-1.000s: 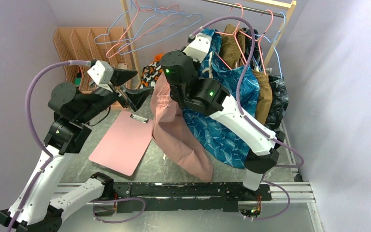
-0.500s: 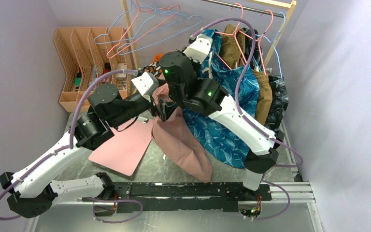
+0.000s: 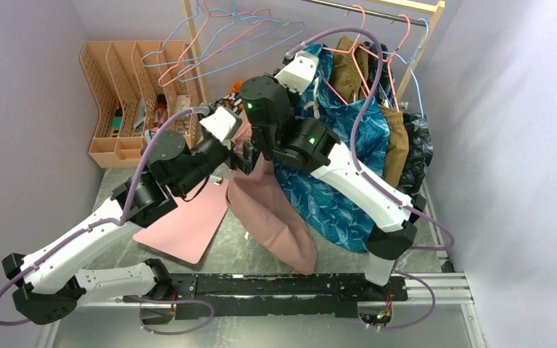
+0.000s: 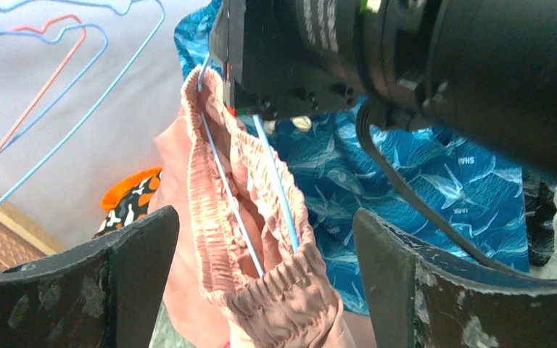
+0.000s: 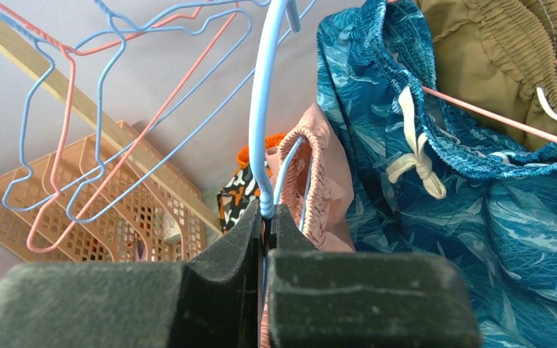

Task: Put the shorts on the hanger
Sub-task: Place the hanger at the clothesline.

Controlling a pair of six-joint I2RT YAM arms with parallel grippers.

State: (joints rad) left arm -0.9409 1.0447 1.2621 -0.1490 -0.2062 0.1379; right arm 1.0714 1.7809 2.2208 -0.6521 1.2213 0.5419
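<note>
Shorts (image 3: pixel 265 206) hung from the hanger (image 4: pixel 279 185), raised above the desk (image 3: pixel 225 254). Leg ends draped down and appeared to touch the desk, btwn the pink board (image 3: pixel 185 217) and the blue patterned garment (image 3: pixel 326 196). Two blue hanger wires ran inside the gathered waistband, so the garment was judged part-threaded, not yet seated. Right fingers (image 5: pixel 255 243) were clamped shut on the hanger wire, approx. at its neck, evidently to hold the frame upright as a fixed support. Left fingers (image 3: pixel 241 156) stood spread wide, one either side of the waistband, gripping nothing. They were judged placed to pinch the elastic and draw it further along the wire. Risk: waistband slipping off.
</note>
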